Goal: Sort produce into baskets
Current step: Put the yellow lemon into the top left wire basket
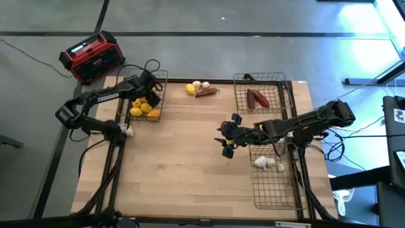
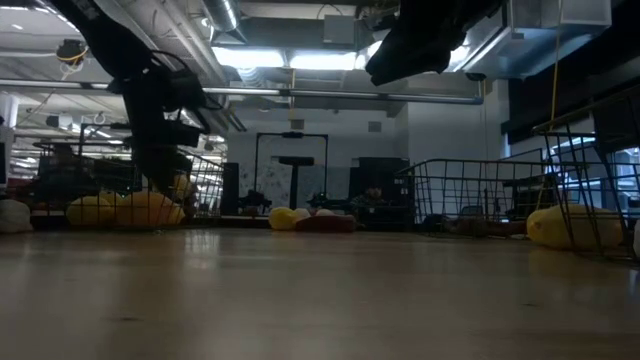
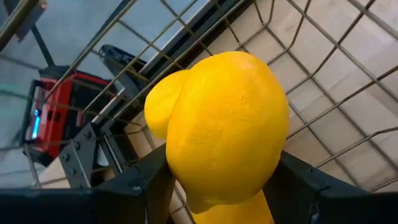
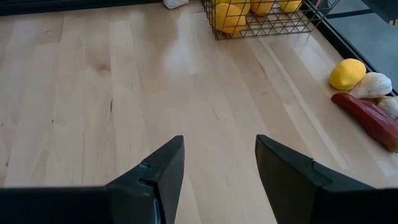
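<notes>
My left gripper [image 1: 150, 90] is over the far-left wire basket [image 1: 159, 77], shut on a yellow lemon [image 3: 221, 124]. Several more lemons [image 1: 144, 109] lie in that basket. My right gripper [image 4: 219, 168] hangs open above bare table near the middle right [image 1: 226, 138], with nothing between its fingers. A lemon, garlic bulbs and a dark red piece [image 1: 202, 89] lie loose at the far edge. The far-right basket [image 1: 278, 81] holds dark red pieces [image 1: 257, 98]. The near-right basket [image 1: 273, 193] holds garlic bulbs [image 1: 266, 163]. My left gripper pinches the lemon by two opposite sides [image 3: 180, 168] between its two fingers [image 3: 146, 186], coming slanting down from the near left. The lemon fills the gap between the fingers, with the basket's wire wall behind it. Whether it rests on the lemons below I cannot tell.
A red-and-black box [image 1: 92, 57] stands on the floor beyond the table's far-left corner. Bare wood [image 1: 183, 164] stretches across the middle and near part of the table. The baskets' upright wire walls [image 2: 470, 190] stand at both sides.
</notes>
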{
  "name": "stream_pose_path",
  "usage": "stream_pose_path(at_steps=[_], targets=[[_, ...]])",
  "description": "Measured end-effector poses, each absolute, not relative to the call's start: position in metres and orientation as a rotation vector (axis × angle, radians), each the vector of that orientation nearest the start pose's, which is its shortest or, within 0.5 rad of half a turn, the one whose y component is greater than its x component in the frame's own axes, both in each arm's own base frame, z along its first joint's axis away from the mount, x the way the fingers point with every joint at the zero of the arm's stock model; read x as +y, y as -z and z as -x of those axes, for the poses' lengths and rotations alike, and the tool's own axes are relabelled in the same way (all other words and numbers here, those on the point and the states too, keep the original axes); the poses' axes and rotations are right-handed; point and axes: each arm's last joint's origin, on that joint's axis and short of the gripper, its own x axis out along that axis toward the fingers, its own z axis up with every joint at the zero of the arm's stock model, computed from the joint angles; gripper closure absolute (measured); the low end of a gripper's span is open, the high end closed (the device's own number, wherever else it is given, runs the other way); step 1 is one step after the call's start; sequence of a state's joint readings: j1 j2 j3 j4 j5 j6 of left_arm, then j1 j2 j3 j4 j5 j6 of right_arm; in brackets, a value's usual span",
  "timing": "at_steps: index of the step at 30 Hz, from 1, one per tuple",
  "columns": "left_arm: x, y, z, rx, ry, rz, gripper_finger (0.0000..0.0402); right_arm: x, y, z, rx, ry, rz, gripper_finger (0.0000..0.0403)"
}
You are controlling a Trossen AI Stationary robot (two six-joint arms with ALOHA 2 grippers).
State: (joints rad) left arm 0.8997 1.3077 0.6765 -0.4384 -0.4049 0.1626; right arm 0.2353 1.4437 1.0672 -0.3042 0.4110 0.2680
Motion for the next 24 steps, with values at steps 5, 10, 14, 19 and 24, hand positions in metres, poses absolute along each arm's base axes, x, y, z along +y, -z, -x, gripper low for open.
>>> stream_pose_path(at_steps=[5,10,14,19,24], targets=[[0.190,-0.174,-0.136,1.236,-1.041,0.127,0.0198,0.061,-0.272,-0.304,0.617,0.254,-0.042,0.0210],[0.192,-0.168,-0.138,1.234,-1.047,0.146,0.0198,0.061,-0.269,-0.305,0.627,0.259,-0.050,0.0210],[0.193,-0.169,-0.139,1.221,-1.053,0.144,0.0192,0.062,-0.262,-0.309,0.651,0.262,-0.043,0.0210],[0.193,-0.169,-0.139,1.218,-1.055,0.145,0.0176,0.063,-0.258,-0.312,0.654,0.248,-0.049,0.0210],[0.193,-0.169,-0.139,1.217,-1.056,0.143,0.0142,0.064,-0.259,-0.312,0.650,0.245,-0.052,0.0210]])
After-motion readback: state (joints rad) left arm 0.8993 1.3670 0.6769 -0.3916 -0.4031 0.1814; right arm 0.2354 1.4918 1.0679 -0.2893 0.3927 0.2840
